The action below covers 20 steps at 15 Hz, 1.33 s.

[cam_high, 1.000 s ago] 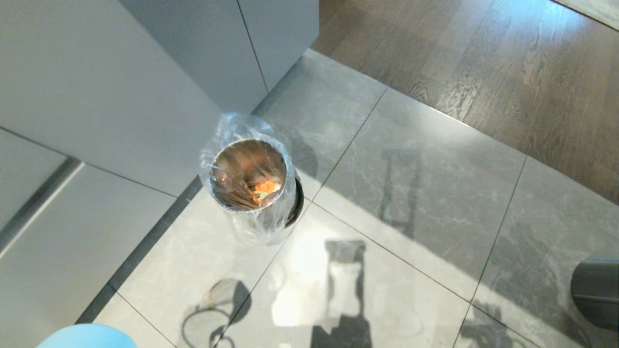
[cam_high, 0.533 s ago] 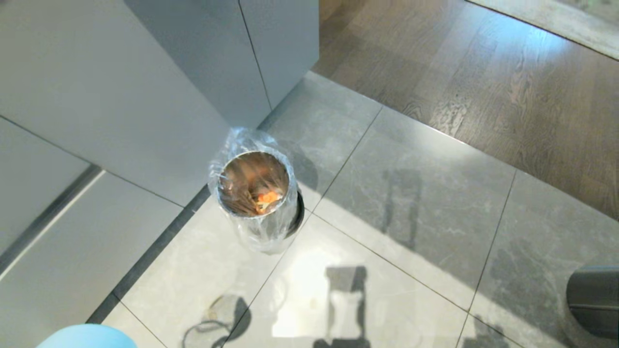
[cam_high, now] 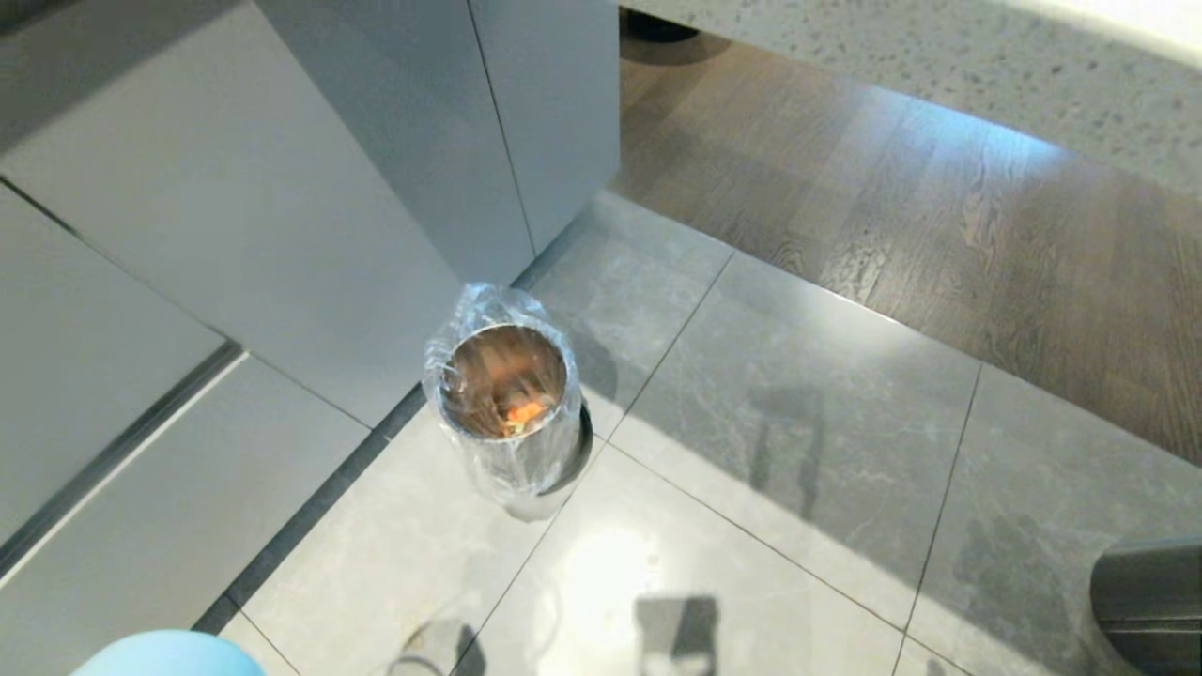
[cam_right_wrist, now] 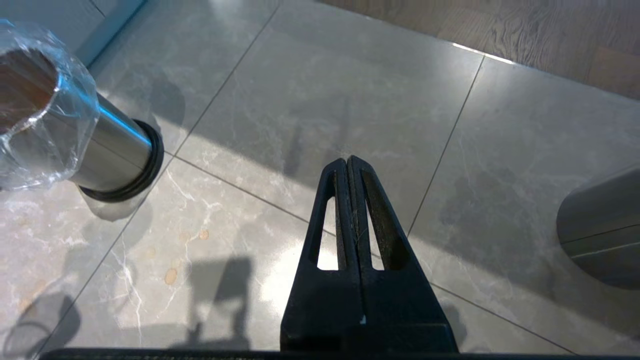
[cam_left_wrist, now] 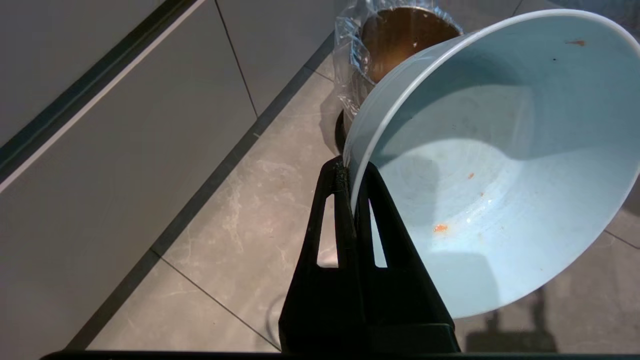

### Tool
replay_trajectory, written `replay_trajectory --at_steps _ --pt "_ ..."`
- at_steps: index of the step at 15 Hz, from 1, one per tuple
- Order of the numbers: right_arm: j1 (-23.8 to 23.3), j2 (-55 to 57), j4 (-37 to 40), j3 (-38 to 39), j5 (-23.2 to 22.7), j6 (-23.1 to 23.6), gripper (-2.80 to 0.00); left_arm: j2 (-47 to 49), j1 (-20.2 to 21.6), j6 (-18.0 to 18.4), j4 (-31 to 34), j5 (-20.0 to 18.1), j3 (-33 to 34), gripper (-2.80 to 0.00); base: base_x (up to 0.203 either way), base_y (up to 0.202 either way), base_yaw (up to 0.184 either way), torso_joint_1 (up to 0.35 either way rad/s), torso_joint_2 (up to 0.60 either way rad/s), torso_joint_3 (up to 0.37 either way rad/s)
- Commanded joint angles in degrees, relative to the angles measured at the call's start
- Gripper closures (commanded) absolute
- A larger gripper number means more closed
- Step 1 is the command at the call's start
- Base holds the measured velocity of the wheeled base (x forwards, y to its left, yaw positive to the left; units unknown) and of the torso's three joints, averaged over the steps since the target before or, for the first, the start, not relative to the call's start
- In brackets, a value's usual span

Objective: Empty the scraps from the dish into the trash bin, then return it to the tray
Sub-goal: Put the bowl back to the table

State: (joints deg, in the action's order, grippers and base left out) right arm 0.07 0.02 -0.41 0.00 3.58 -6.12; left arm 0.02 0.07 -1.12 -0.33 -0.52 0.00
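Observation:
The pale blue dish (cam_left_wrist: 500, 165) hangs by its rim in my left gripper (cam_left_wrist: 347, 172), which is shut on it; only small orange smears remain inside. A sliver of the dish (cam_high: 169, 654) shows at the head view's lower left edge. The trash bin (cam_high: 507, 413), a shiny steel cylinder with a crinkly clear liner, stands on the tiled floor by the cabinet corner. Orange and pale scraps (cam_high: 522, 413) lie in its bottom. The trash bin (cam_left_wrist: 395, 35) also shows just beyond the dish's rim. My right gripper (cam_right_wrist: 347, 161) is shut and empty above the floor, with the trash bin (cam_right_wrist: 70, 130) off to one side. The tray is out of view.
Grey cabinet fronts (cam_high: 282, 188) rise along the left. Grey floor tiles (cam_high: 798, 394) meet wooden flooring (cam_high: 939, 225) further back. A speckled counter edge (cam_high: 939, 66) shows at the top. A larger dark steel cylinder (cam_high: 1146, 591) stands at the lower right.
The whole head view has tilted up: the bin and floor slid down the picture and a counter edge came into sight. Neither arm has moved, and the dish stays in the left gripper.

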Motion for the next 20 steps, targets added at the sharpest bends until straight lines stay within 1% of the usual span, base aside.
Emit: replay_trajectory --at_steps 1,20 --pt "0.01 -0.02 -0.03 0.00 0.02 -0.03 0.00 0.06 0.01 -0.02 -0.02 0.00 0.00 0.00 0.000 0.000 0.000 0.008 0.00 0.205" --pt "0.01 -0.02 -0.03 0.00 0.02 -0.03 0.00 0.08 0.01 -0.02 -0.11 0.00 0.00 0.00 0.000 0.000 0.000 0.002 0.00 0.204"
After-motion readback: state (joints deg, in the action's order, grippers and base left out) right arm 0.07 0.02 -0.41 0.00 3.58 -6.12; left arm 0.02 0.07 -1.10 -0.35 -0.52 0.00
